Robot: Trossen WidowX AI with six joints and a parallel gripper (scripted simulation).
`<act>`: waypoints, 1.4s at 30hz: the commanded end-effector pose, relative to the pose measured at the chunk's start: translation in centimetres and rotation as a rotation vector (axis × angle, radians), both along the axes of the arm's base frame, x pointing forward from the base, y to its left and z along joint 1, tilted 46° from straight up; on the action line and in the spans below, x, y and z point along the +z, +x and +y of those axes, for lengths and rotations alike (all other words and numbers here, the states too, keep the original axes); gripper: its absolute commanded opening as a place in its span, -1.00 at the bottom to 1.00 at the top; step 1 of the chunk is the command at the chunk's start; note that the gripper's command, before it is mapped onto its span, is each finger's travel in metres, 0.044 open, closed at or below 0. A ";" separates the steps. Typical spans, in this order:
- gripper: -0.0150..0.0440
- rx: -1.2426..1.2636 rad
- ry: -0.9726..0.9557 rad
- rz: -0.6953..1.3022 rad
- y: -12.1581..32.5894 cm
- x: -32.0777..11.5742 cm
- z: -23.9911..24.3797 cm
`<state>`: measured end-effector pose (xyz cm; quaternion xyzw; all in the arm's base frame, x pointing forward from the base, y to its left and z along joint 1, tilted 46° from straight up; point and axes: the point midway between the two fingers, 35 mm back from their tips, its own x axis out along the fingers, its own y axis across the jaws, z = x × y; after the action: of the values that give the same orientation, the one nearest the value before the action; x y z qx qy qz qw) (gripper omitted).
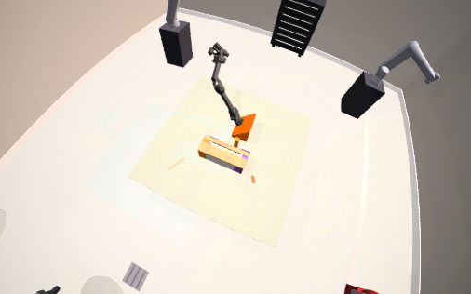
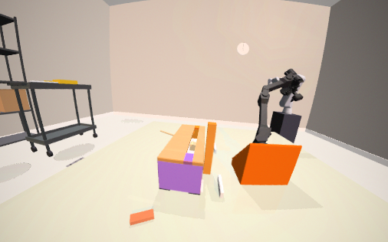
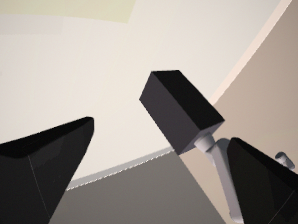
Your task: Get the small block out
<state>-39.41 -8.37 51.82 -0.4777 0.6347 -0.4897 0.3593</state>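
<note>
block handling and position relative to the claw

1. block properties (judged). the block (image 2: 193,144) shows only as a small pale shape through the slot in the top of the box (image 2: 182,147). it looks like a rigid, light cube with flat faces. it should not deform or break, but a small smooth body can slip or skid if nudged hard. once it lies on the table, take hold across 2 opposite flat faces, with the fingers coming straight down and centred on it.

2. block location. the block sits inside the box, on the shelf, roughly midway along the slot. the purple end (image 2: 180,176) of the box faces the exterior camera. which end is the open exit cannot be told from these views.

3. claw state. the claw (image 2: 294,89) stands wide and holds nothing. in the wrist view both fingers frame bare floor and a dark camera stand (image 3: 181,111).

4. relation. the claw is raised high at the far edge of the mat (image 1: 273,205), well apart from the box and block, pointing away from them. an orange wedge (image 2: 267,164) lies between the arm base and the box.
</note>
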 end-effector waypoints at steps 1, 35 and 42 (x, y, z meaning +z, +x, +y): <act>0.86 -0.004 -0.001 -0.003 -0.1 0.0 0.1; 0.86 -1.443 -0.575 -0.925 0.4 -20.4 44.3; 0.86 -1.739 -0.791 -1.133 8.7 -26.5 52.0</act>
<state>-33.69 41.44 27.63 0.2986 0.3450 -0.8897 -0.0156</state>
